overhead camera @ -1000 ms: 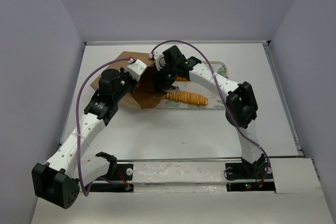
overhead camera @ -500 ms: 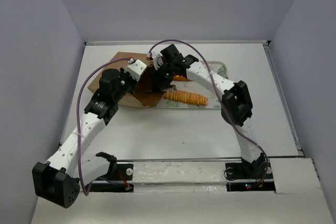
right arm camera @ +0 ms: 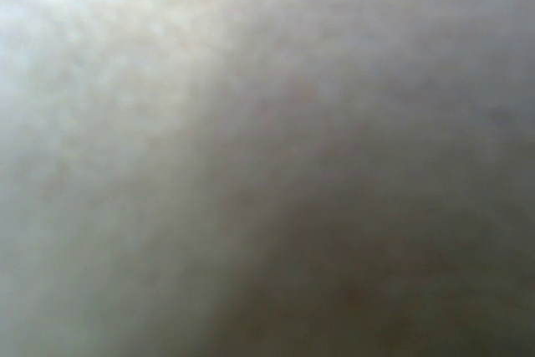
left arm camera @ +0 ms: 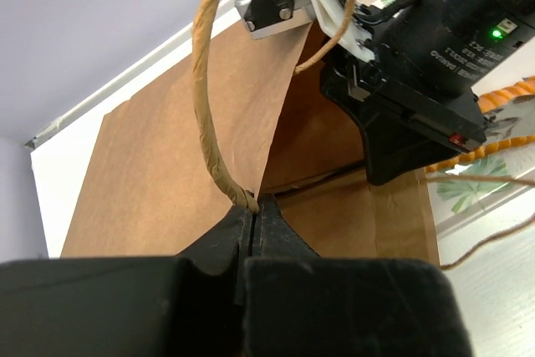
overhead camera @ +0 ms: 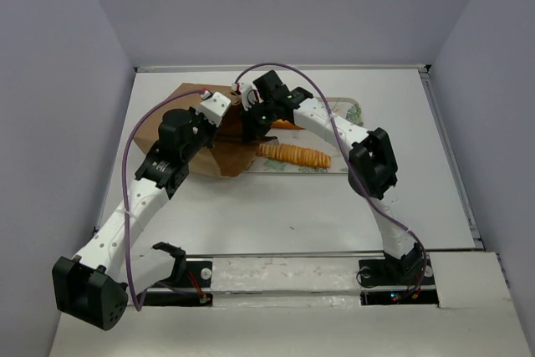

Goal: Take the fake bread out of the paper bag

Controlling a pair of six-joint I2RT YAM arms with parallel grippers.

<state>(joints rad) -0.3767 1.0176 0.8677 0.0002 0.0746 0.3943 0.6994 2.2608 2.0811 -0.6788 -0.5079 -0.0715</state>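
The brown paper bag (overhead camera: 180,106) lies on its side at the back left, its mouth facing right. My left gripper (left arm camera: 253,206) is shut on the bag's twisted cord handle (left arm camera: 205,106) at the mouth's upper edge and holds it up. The right gripper's black body (overhead camera: 255,119) reaches into the mouth; its fingers are hidden inside, and the right wrist view is only a dim blur. A ribbed stick loaf of fake bread (overhead camera: 294,154) lies on the tray (overhead camera: 351,110) outside the bag. A second orange piece (overhead camera: 288,124) shows behind the right arm.
The leaf-patterned tray lies right of the bag at mid-table. A purple cable (overhead camera: 125,173) loops along the left arm and another arcs over the right arm. The table's raised rim (overhead camera: 451,156) runs along the right side.
The right arm has pushed its gripper further left into the bag's mouth. The left gripper has barely moved. The stick loaf on the tray has not moved.
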